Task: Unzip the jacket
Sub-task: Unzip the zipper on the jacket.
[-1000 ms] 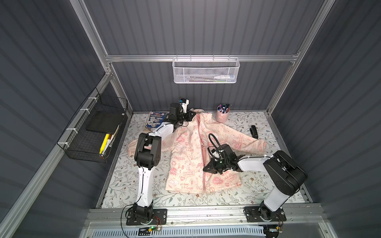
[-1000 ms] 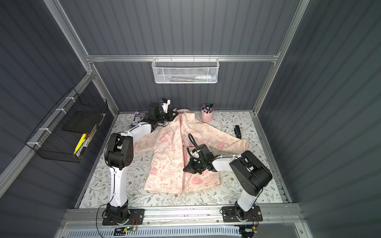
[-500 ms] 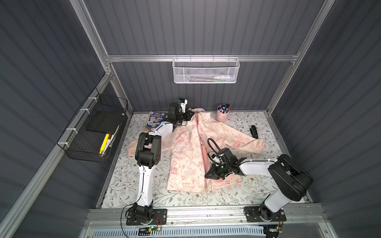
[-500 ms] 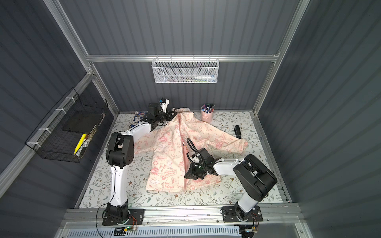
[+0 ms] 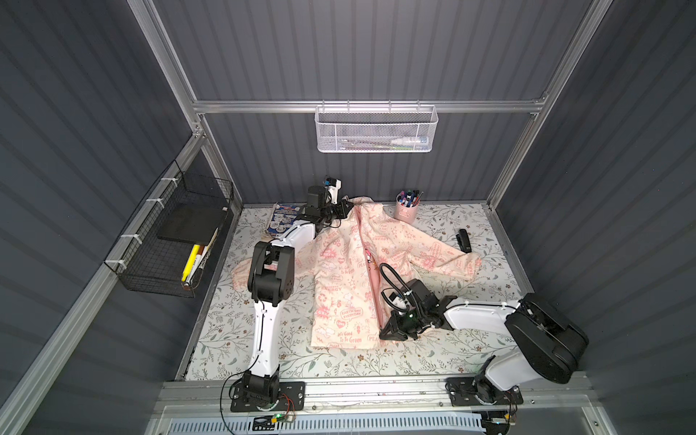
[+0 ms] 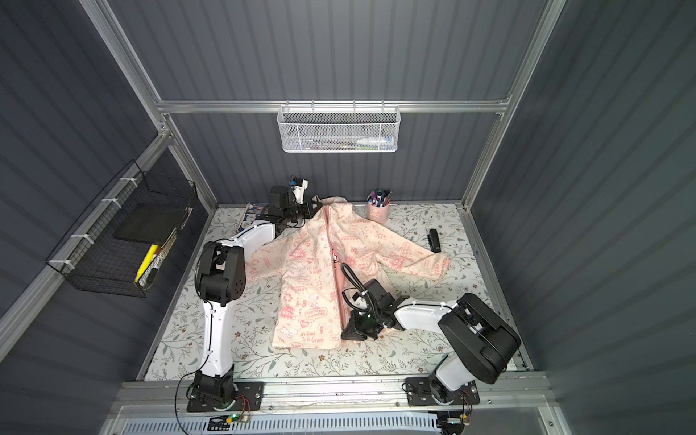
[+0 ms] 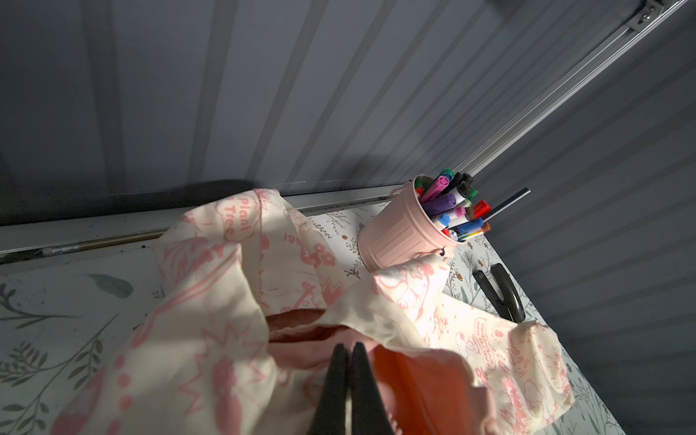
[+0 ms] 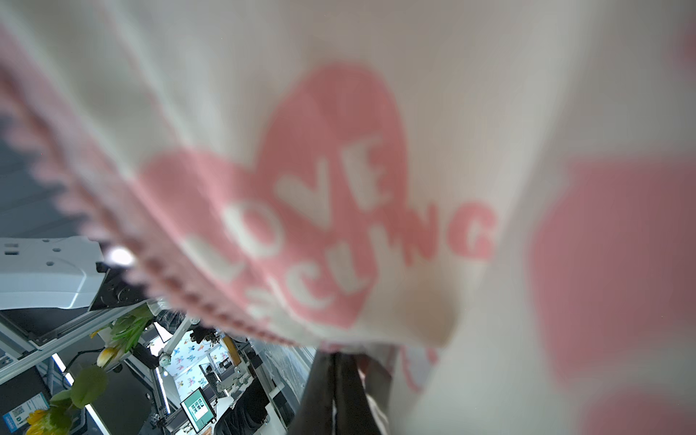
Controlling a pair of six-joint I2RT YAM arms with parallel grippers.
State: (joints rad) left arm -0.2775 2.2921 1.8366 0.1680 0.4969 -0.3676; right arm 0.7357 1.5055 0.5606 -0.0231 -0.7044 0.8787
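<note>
The cream jacket (image 5: 339, 278) with pink prints lies flat on the table, collar at the far end, in both top views (image 6: 305, 278). Its pink zipper (image 5: 376, 301) is parted down most of the front, with pink lining showing. My left gripper (image 5: 344, 209) is at the collar, shut on collar fabric (image 7: 301, 350), with its fingertips (image 7: 341, 357) pressed together. My right gripper (image 5: 386, 333) sits at the zipper's lower end near the hem, shut. In the right wrist view the tips (image 8: 334, 357) are tucked under draped fabric (image 8: 376, 113), so the zipper pull is hidden.
A pink cup of markers (image 5: 407, 209) stands by the collar at the back. A black clip-like tool (image 5: 464, 240) lies beyond the right sleeve. A booklet (image 5: 282, 222) lies at the back left. A black wire basket (image 5: 169, 241) and a white mesh basket (image 5: 376, 130) hang on the walls.
My right gripper has slid along the zipper toward the hem and the table's front, and the jacket front has parted further. The left gripper has stayed at the collar.
</note>
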